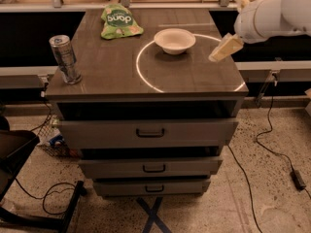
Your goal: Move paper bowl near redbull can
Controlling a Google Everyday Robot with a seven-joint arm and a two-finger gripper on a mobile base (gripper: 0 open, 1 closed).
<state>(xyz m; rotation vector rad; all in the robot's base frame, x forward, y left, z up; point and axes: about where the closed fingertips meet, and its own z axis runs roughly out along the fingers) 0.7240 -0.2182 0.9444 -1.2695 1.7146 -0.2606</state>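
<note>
The bowl (175,40) is off-white and round with a wide flared rim. It sits upright and empty, near the gripper (224,48) on its left, apart from it. The can (65,59) is slim and silver-grey with dark markings. It stands upright far to the gripper's left and slightly nearer the camera, well apart from the bowl.

**Can at the front left, bowl toward the back right**

The can (64,58) is standing by the front-left corner of the table (112,74), close to the left edge. The bag (119,21) is lying at the back edge, left of the middle. The bowl (174,41) is sitting right of the bag and a little nearer the front, well apart from the can. The gripper (219,53) is hanging over the right edge, to the right of the bowl and clear of it. Three drawers (148,132) are sitting one above another under the tabletop. A cable (272,144) is trailing over the floor on the table's right.
</note>
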